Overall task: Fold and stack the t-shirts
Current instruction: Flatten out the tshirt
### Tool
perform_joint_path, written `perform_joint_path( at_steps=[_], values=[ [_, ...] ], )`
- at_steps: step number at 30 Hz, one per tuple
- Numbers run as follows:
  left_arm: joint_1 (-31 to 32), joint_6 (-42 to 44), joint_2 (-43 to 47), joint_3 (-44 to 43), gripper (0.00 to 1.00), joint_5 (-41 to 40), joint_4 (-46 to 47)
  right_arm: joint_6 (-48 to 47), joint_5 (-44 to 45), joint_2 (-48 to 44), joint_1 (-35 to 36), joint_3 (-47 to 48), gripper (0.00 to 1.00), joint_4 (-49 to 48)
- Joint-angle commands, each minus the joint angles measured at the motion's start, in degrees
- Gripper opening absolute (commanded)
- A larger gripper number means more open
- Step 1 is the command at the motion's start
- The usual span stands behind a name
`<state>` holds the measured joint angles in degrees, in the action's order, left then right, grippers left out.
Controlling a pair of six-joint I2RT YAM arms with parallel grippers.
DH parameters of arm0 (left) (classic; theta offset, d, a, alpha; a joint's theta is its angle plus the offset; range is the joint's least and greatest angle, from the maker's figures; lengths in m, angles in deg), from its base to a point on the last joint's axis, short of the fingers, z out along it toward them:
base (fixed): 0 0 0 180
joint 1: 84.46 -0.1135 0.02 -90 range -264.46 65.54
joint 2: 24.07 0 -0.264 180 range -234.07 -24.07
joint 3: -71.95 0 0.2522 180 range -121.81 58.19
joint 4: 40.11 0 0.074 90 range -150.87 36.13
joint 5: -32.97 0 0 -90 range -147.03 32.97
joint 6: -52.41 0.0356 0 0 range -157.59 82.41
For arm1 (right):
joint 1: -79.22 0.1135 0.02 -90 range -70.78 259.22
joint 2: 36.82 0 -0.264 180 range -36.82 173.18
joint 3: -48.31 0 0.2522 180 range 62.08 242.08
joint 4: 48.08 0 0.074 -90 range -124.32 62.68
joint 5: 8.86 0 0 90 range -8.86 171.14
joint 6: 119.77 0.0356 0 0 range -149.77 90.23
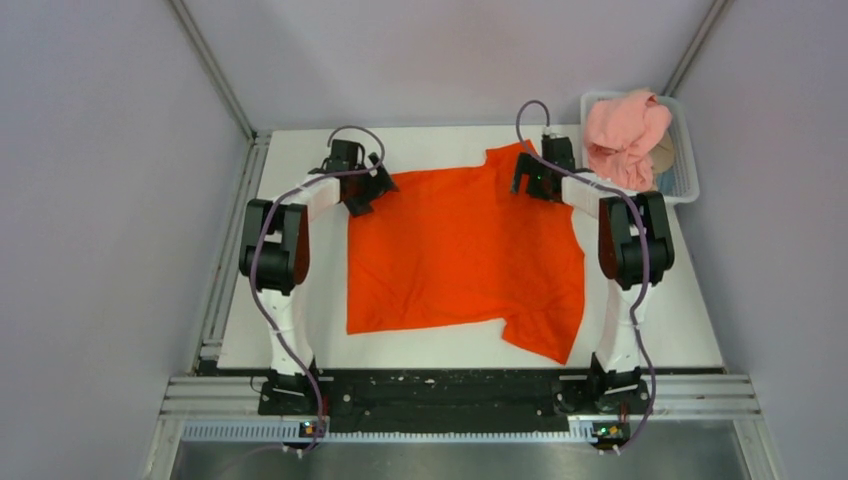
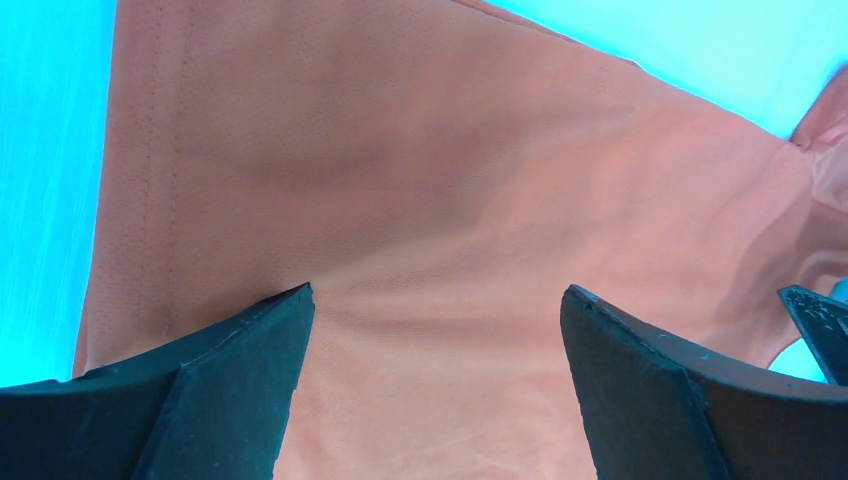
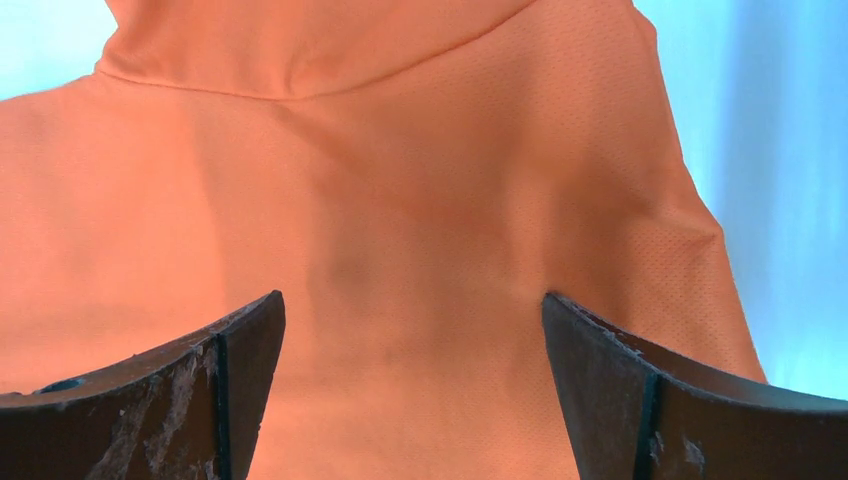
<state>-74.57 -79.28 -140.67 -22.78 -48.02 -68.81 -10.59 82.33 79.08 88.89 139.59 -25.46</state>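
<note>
The orange-red t-shirt (image 1: 465,250) lies spread on the white table, with a sleeve sticking out at its near right corner. My left gripper (image 1: 366,190) is open over the shirt's far left corner; in the left wrist view its jaws stand wide apart above the cloth (image 2: 430,200). My right gripper (image 1: 528,178) is open over the shirt's far right corner, by a sleeve lying flat; in the right wrist view the cloth (image 3: 400,200) fills the gap between the spread jaws. The pale salmon pink t-shirt (image 1: 625,132) lies bunched in the basket at the far right.
The white mesh basket (image 1: 686,150) stands at the table's far right corner, just right of my right arm. Grey walls close in the back and both sides. Bare table (image 1: 320,300) shows left of the shirt and along the near edge.
</note>
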Motion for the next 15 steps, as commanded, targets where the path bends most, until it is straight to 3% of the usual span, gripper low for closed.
perform_joint_path(
  at_steps=[1,9,15],
  values=[
    [-2.3,-0.6,-7.8,-6.3,0.99,1.1,-4.5,0.5,-3.9,8.9,-1.1,8.6,0.97,3.1],
    [-4.9,1.2,-15.7,-21.0,0.99,7.2,-7.9,-1.4,-2.8,13.4,-1.4,20.9,0.97,8.6],
    [-4.4,3.8,-4.9,-16.3,0.99,5.9,-7.4,-3.5,0.9,-0.9,-0.1,12.1,0.99,8.4]
  ],
)
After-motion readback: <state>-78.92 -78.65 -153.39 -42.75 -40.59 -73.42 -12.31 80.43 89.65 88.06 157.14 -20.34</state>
